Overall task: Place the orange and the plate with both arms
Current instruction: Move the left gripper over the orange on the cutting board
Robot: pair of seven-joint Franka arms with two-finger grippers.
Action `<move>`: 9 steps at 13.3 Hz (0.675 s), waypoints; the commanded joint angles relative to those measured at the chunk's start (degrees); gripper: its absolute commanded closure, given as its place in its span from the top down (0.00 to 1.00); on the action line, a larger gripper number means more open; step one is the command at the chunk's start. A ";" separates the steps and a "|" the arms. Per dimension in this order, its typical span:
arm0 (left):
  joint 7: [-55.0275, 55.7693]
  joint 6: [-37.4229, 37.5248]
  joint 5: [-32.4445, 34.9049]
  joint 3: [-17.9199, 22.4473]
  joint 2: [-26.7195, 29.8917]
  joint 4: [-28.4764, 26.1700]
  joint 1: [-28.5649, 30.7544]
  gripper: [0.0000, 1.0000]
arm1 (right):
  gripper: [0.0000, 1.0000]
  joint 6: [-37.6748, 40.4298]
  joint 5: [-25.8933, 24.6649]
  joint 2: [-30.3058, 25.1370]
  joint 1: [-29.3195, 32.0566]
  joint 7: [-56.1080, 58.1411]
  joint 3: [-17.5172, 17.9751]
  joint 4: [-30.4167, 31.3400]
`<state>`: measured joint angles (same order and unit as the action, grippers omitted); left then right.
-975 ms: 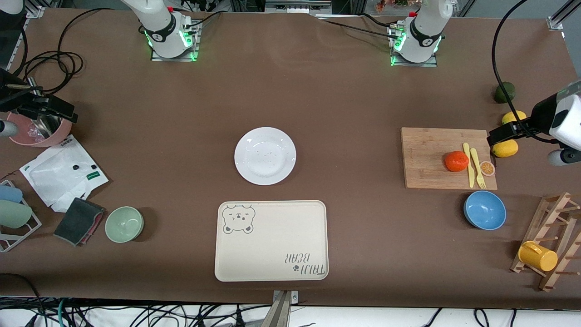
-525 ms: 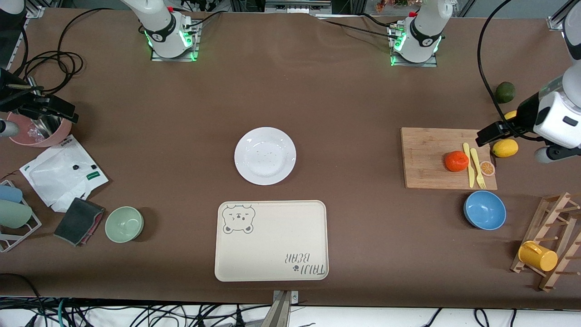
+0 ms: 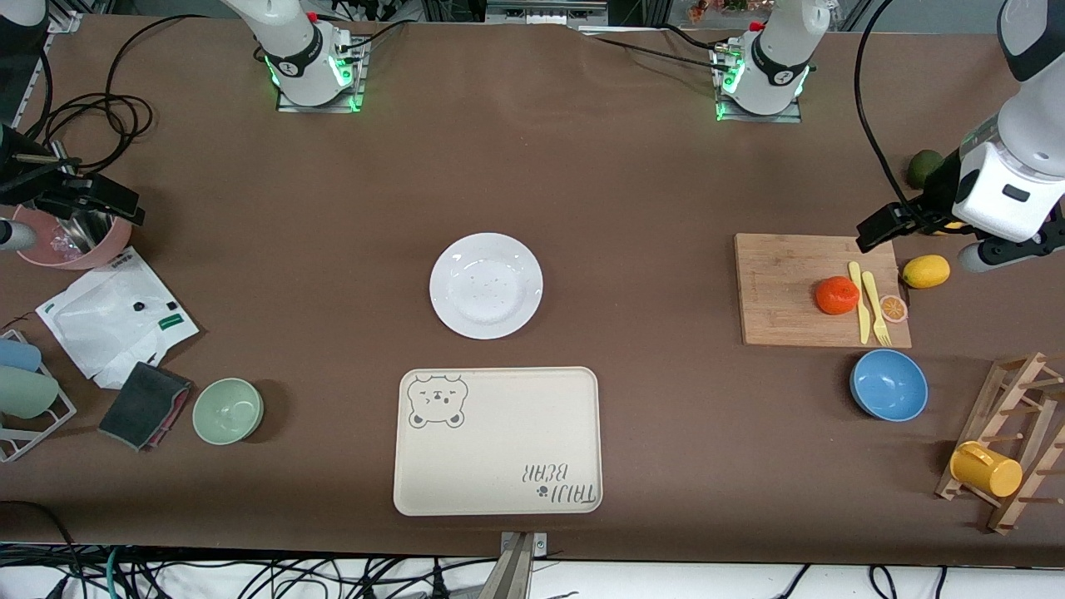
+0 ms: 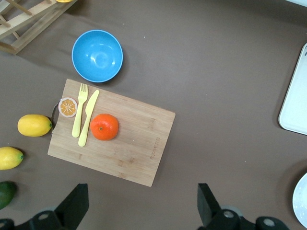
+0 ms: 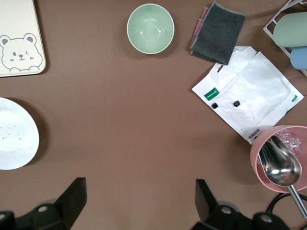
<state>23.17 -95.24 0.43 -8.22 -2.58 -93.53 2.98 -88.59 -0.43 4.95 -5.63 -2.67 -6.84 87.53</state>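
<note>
Right gripper hangs over pink cup, fingers wide, empty. We see plate mid-table, just above bear tray; orange on cutting board. Left gripper over board's edge, spread wide, holding nothing.

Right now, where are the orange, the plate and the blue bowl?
orange (image 3: 837,295), front view, middle of the fruit
plate (image 3: 442,270), front view, bare rim
blue bowl (image 3: 889,385), front view, inside wall
</note>
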 commanded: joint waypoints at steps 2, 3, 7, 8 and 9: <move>2.49 -1.26 0.98 0.66 1.97 -2.00 -1.40 1.00 | 1.00 -0.36 0.17 -0.21 0.18 -0.58 0.34 0.09; 2.49 -1.26 0.98 0.66 2.06 -2.09 -1.32 1.00 | 1.00 -0.36 0.17 -0.21 0.18 -0.58 0.34 0.09; 2.49 -0.91 0.89 0.49 1.27 -1.92 -0.44 1.00 | 1.00 -0.27 0.17 -0.21 0.18 -0.58 0.34 0.09; 2.58 -0.91 0.89 0.49 1.27 -1.57 -0.52 1.00 | 1.00 -0.27 0.26 -0.21 0.18 -0.58 0.34 0.09; 2.49 -1.00 0.89 0.49 0.74 -1.13 -0.44 1.00 | 1.00 -0.27 0.26 -0.21 0.18 -0.58 0.34 0.09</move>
<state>25.28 -95.48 0.43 -7.71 -2.21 -94.34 2.50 -88.59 -0.43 4.95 -5.63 -2.68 -6.83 87.53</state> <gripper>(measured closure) 0.000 0.000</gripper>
